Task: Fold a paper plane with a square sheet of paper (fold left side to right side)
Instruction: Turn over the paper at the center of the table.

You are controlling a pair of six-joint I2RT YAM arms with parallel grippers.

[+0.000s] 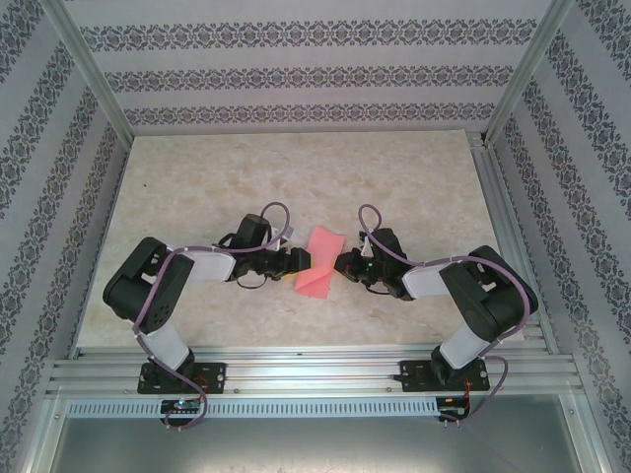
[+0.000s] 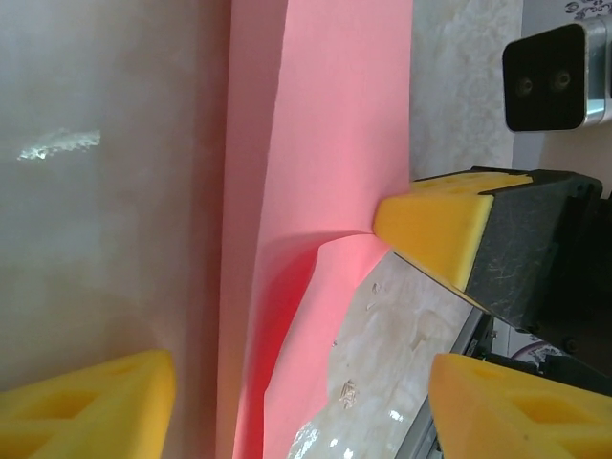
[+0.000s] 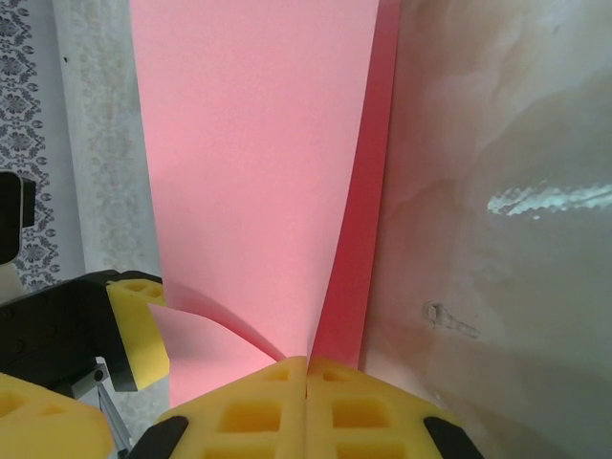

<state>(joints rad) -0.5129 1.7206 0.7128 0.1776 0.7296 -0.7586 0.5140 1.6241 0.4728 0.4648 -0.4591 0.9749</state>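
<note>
Closest to the lens, your right gripper [image 3: 306,375] held its two yellow pads pressed together, with an edge of the square sheet of paper [image 3: 258,163] caught in the seam between them — that edge stood raised off the table [image 1: 296,168]. You had one sheet only, pink-red, lying near the middle of the table and a little toward the near side, between the two grippers. It showed more than one layer, and a loose flap curled up just beside the pinch.

Your left gripper [image 1: 300,261] was spread wide, its two yellow fingers [image 2: 96,402] well apart with the sheet running between them — closed on nothing. Both arms, two in all, were bent with elbows out to the sides and forearms reaching inward, low over the surface, grippers facing each other.

The table was pale marbled beige. Patterned wallpaper [image 1: 296,79] covered the left, right and far walls, and an aluminium rail [image 1: 315,367] ran along the near edge.
</note>
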